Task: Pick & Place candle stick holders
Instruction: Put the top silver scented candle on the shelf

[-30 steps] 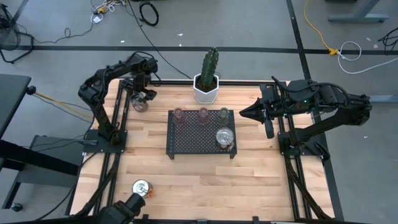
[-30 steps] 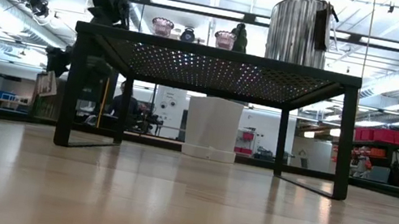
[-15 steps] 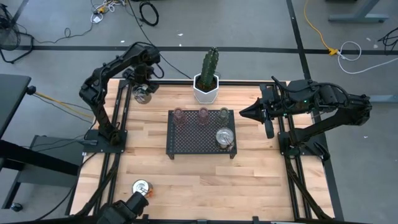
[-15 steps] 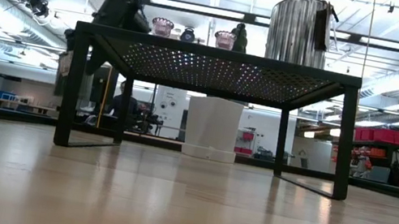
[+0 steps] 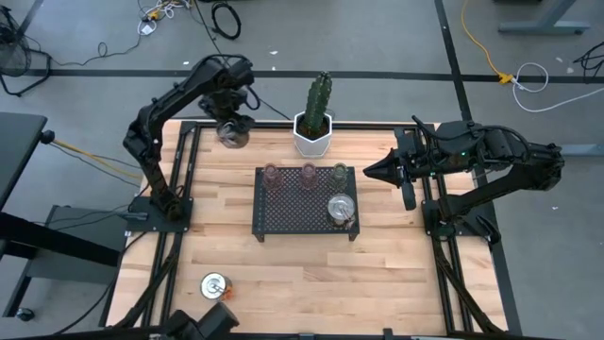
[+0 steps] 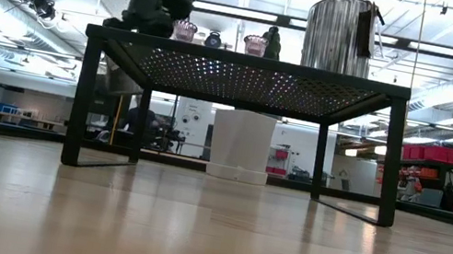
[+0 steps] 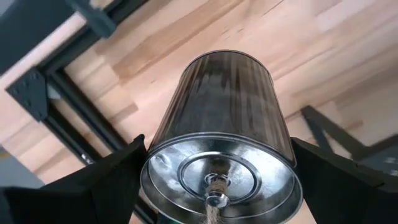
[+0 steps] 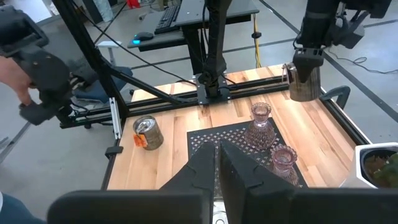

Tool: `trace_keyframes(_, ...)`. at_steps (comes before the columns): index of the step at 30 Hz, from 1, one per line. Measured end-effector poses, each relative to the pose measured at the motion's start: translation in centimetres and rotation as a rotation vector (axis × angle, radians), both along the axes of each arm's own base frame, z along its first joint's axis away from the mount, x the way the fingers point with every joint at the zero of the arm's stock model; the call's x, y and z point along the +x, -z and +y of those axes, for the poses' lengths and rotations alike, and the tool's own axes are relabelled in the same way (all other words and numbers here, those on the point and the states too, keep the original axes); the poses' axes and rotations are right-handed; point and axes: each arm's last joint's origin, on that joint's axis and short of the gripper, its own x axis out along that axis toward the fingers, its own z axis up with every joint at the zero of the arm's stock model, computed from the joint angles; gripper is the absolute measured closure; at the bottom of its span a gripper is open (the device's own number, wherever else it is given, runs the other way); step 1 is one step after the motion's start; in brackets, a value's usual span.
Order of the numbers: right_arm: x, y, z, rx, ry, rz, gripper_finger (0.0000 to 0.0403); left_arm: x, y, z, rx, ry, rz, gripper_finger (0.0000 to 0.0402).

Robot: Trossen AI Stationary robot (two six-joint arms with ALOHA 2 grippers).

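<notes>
My left gripper [image 5: 233,130] hangs over the table's far left corner, shut on a shiny silver candle stick holder [image 7: 221,137]; the right wrist view shows the same holder [image 8: 305,81]. The black mesh tray [image 5: 283,222] carries three small glassy cups [image 5: 271,174] [image 5: 308,173] [image 5: 340,173] along its far side. A second silver holder [image 5: 340,208] stands on the tray's right part. A third silver holder [image 5: 215,284] stands upright on the table near the front left. My right gripper [image 5: 368,171] waits shut, raised to the right of the tray. My left gripper pinches the silver holder's upper wall just under the rim [image 7: 155,165] between its two fingers [image 7: 106,180], one on each side. The fingers come from above, pointing down. The holder hangs upright below them, lifted clear of the table.
A white hexagonal pot with a cactus [image 5: 313,132] stands at the far edge, beyond the tray. A person's hand [image 8: 12,87] with a dark object shows beyond the table's near left corner. Bare wood lies in front of the tray.
My left gripper has risen with the silver holder and gone toward the table's far edge and a little to the right, toward the cactus pot. The holder has come up from below the tray top's level and stays upright in the hold.
</notes>
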Motion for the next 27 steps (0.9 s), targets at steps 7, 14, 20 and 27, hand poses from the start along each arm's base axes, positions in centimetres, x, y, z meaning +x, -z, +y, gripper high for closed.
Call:
trace_keyframes(7,0.0,0.0,0.0,0.001,0.0,0.0,0.038,1.7,-1.2,-1.4,0.028,0.068,-0.044,0.0032)
trace_keyframes(14,0.0,0.0,0.0,0.003,0.001,0.0,0.038,2.5,-3.2,-2.7,0.078,0.114,-0.103,0.0032)
trace_keyframes(20,0.0,0.0,0.0,0.002,0.003,-0.001,0.038,2.4,-5.9,-3.3,0.119,0.123,-0.213,0.0032)
trace_keyframes(27,0.0,0.0,0.0,0.002,0.003,-0.003,0.038,2.9,-8.3,-4.9,0.147,0.177,-0.313,0.0032)
